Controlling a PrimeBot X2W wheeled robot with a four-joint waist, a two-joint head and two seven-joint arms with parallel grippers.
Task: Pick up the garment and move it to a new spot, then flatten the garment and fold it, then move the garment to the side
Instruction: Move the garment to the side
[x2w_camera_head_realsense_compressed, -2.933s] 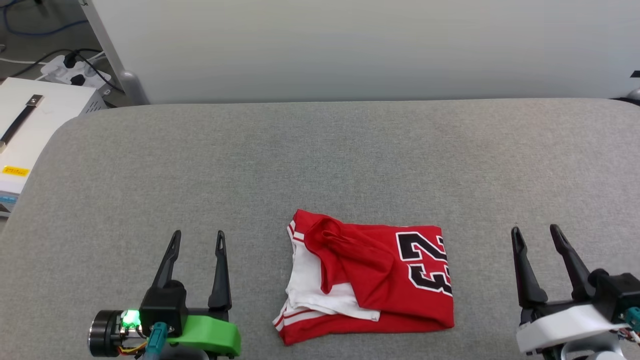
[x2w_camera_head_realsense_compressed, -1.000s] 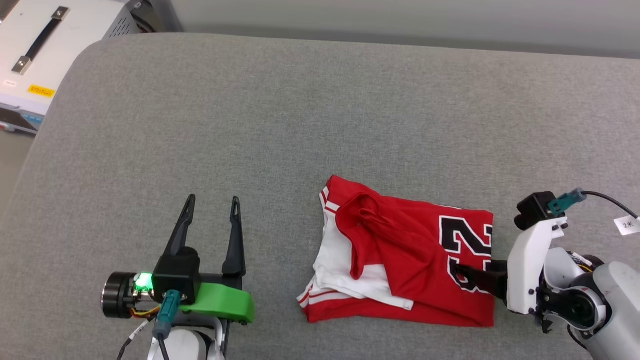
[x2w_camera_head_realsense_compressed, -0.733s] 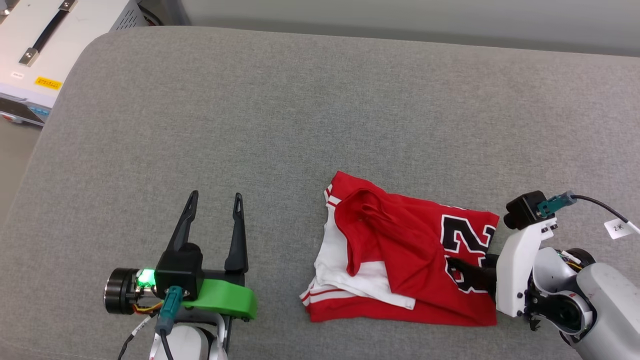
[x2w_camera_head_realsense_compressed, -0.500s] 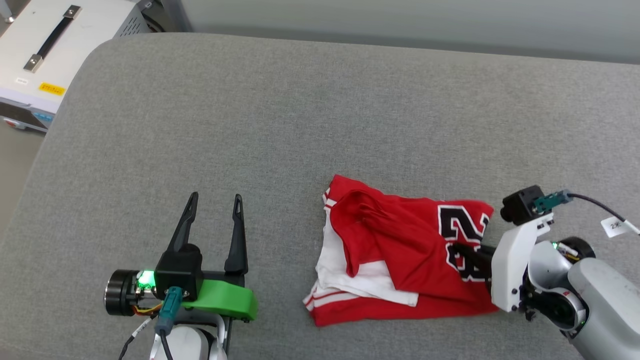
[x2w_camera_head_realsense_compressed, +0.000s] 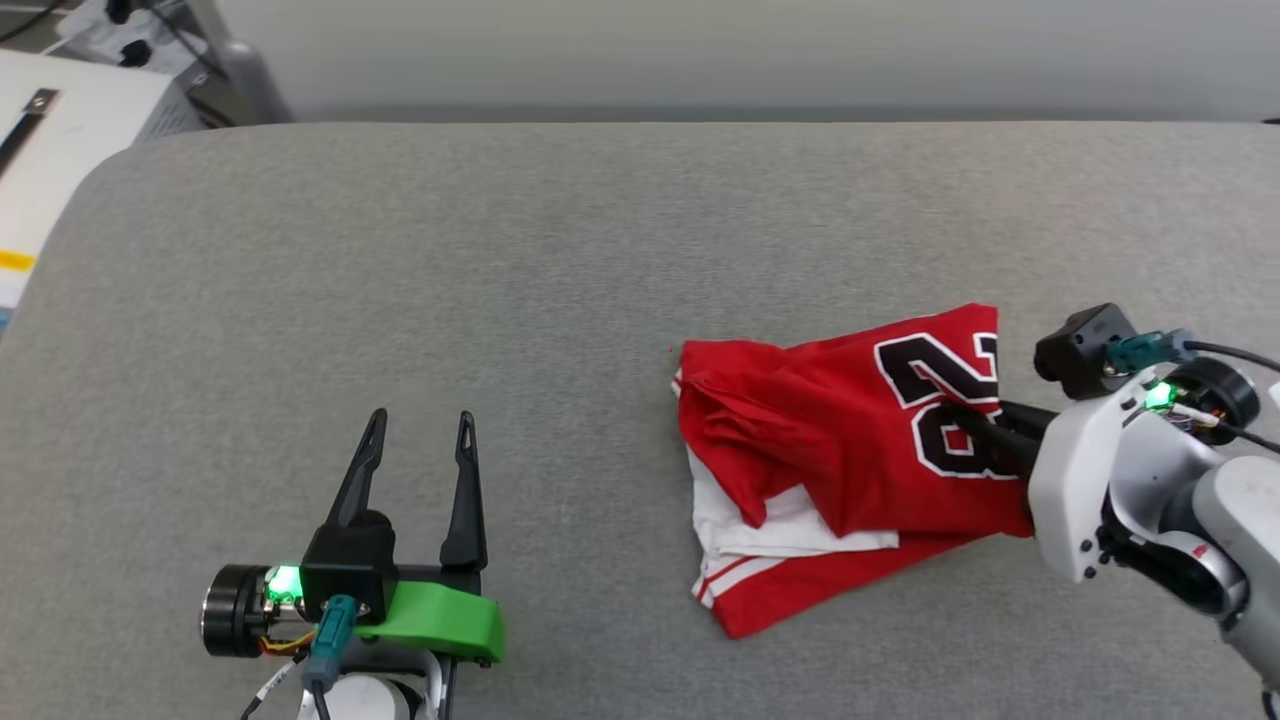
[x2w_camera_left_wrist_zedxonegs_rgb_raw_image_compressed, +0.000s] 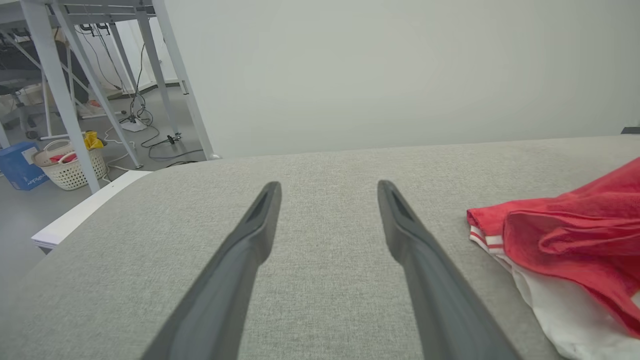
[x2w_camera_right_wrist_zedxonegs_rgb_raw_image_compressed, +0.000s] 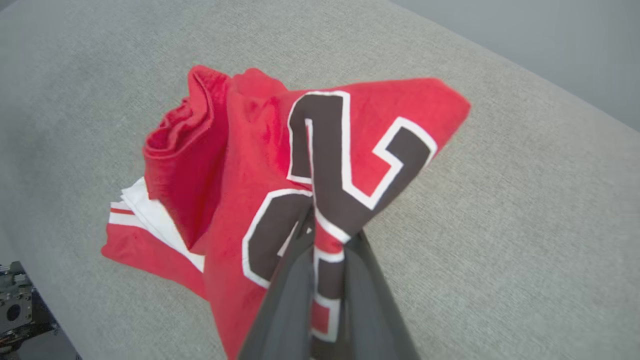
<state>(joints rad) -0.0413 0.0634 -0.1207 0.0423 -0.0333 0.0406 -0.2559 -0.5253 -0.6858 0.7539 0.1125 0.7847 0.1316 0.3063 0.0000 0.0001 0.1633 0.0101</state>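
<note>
Right gripper (x2w_camera_head_realsense_compressed: 962, 418) pinches the garment (x2w_camera_head_realsense_compressed: 800, 440) at its number print, right side of the grey surface (x2w_camera_head_realsense_compressed: 400, 250). Left gripper (x2w_camera_head_realsense_compressed: 421, 418) spread, empty. Cloth looks light and limp, so it likely bunches; hem corners are probably the better hold for flattening.

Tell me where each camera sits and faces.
Head view: from the head, down at the grey cushion; left jaws open lower left, right jaws pinching the garment.
Left wrist view: from that wrist, along its open jaws, across the cushion toward a wall.
Right wrist view: from that wrist, along its shut jaws, down at the garment.
All three share the garment.
</note>
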